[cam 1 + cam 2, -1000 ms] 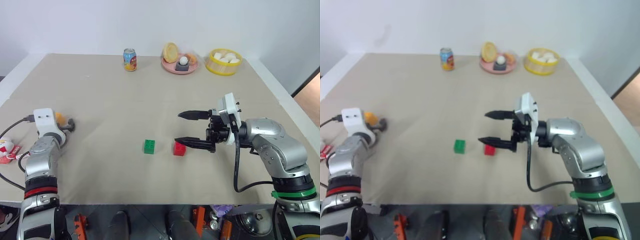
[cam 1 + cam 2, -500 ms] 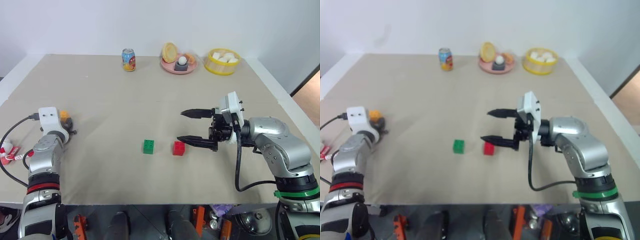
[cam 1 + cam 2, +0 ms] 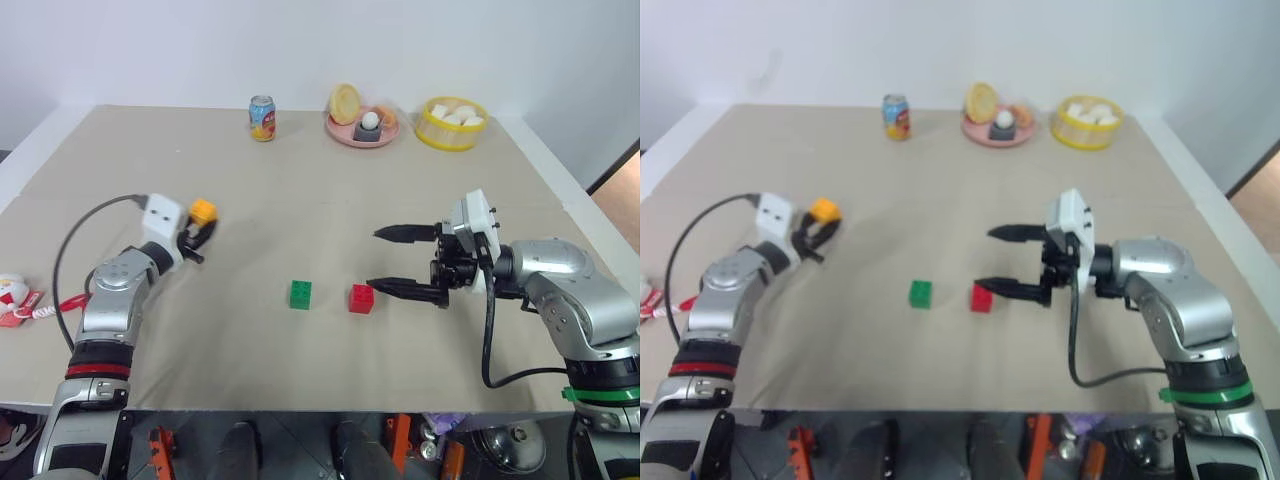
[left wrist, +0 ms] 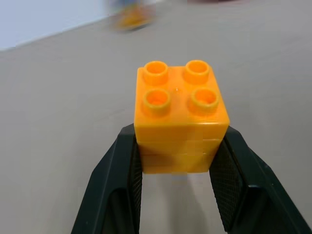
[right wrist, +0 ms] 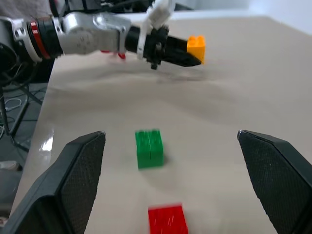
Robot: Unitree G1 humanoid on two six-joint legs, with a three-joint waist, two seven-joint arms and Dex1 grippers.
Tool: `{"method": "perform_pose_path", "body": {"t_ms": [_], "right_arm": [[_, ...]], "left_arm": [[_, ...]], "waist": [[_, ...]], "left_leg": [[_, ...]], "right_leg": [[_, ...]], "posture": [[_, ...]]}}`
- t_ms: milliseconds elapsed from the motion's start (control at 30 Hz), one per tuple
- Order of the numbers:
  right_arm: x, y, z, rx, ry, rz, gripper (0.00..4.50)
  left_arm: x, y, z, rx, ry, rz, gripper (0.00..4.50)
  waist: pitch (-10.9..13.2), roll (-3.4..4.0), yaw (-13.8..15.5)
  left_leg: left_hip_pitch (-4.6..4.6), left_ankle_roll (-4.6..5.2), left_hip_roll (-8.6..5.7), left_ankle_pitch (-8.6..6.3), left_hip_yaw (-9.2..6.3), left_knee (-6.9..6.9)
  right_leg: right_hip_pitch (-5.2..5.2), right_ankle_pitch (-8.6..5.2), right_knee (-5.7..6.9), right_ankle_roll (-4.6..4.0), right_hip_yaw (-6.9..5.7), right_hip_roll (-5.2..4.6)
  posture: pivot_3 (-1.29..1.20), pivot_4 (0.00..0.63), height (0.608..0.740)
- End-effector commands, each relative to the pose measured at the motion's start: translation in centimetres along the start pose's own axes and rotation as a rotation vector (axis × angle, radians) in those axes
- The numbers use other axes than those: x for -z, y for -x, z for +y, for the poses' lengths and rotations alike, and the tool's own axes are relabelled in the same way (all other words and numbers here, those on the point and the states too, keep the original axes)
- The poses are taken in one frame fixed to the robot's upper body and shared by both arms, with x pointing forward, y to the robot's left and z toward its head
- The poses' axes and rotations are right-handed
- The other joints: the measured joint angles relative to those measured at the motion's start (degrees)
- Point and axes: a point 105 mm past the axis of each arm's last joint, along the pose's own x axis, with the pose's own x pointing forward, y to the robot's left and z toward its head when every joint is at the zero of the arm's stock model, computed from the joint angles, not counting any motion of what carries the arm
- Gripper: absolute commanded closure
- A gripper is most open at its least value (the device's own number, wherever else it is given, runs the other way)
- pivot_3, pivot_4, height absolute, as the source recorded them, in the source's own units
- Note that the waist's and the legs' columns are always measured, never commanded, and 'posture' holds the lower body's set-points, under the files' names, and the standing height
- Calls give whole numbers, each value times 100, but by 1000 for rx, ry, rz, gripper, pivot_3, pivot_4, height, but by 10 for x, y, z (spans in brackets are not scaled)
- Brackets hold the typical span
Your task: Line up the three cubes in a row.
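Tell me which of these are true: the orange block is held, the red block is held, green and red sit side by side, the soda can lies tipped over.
1. The left gripper holds the orange-yellow studded plastic cube. True.
2. The right gripper grips the red studded plastic cube. False: its fingers are wide open, and the cube rests on the table beside the lower fingertip.
3. The green studded plastic cube and the red one sit side by side on the beige table, apart. True.
4. The soda can lies tipped over. False: it stands upright at the far edge.
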Motion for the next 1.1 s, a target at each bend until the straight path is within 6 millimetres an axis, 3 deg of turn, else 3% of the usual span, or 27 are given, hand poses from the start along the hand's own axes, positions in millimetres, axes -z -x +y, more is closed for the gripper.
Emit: {"method": "perform_pose_path", "body": {"t_ms": [33, 200, 533, 1100], "right_arm": [[-30, 11, 7, -1, 47, -88, 0], [-51, 16, 18, -7, 10, -188, 0], [-43, 10, 33, -10, -20, -168, 0], [-35, 7, 26, 15, -21, -147, 0]], "left_arm": [[-11, 9, -34, 296, -52, -38, 3174], [0, 23, -55, 534, -69, 9, 3174], [26, 31, -64, 761, -165, 108, 3174], [43, 29, -60, 809, -158, 132, 3174]], "waist": [[1, 1, -26], [1, 1, -15], [1, 1, 0], [-3, 5, -8]], "left_leg": [[2, 0, 2, 0, 3, -9], [4, 2, 11, 0, -7, -18], [2, 4, 5, 2, 1, 1], [14, 14, 11, 6, 2, 2]], "right_leg": [[-6, 3, 2, 5, 1, 2], [-14, -3, 15, -1, 0, 17], [-7, -11, 14, -18, 2, 5], [1, -2, 17, -18, 2, 9]], "posture": [[0, 150, 740], [0, 150, 740], [0, 150, 740], [0, 150, 740]]}}
